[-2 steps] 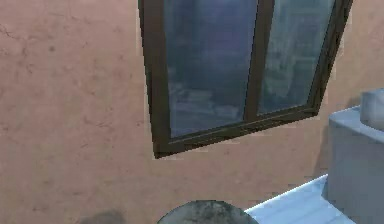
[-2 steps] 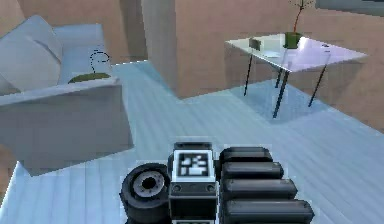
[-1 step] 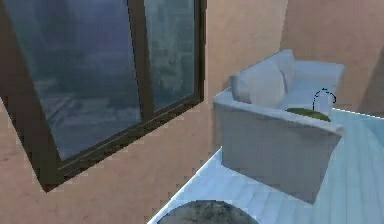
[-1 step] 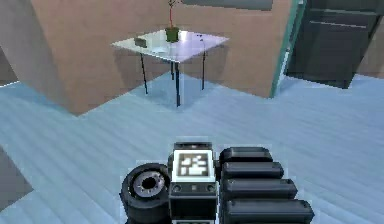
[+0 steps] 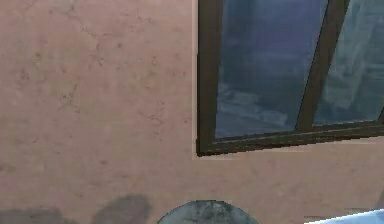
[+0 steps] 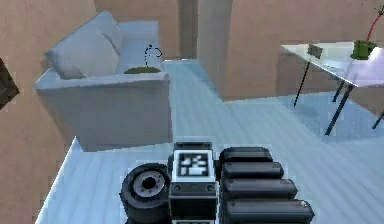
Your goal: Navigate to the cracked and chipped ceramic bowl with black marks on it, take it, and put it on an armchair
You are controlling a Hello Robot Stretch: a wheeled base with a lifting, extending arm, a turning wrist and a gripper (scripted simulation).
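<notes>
if the black-marked thing (image 6: 147,70) on the armchair (image 6: 105,105) is the bowl, brittle ceramic wants a gentle hold on sound rim; whether the jaws hold anything i cannot tell.

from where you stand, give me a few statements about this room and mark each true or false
1. A window is set in the wall ahead. True.
2. The armchair is bright red. False: it is pale grey.
3. A table stands at the arm side view's right. True.
4. The table is bare. False: a plant stands on it.
5. A small greenish thing with dark marks lies on the armchair. True.
</notes>
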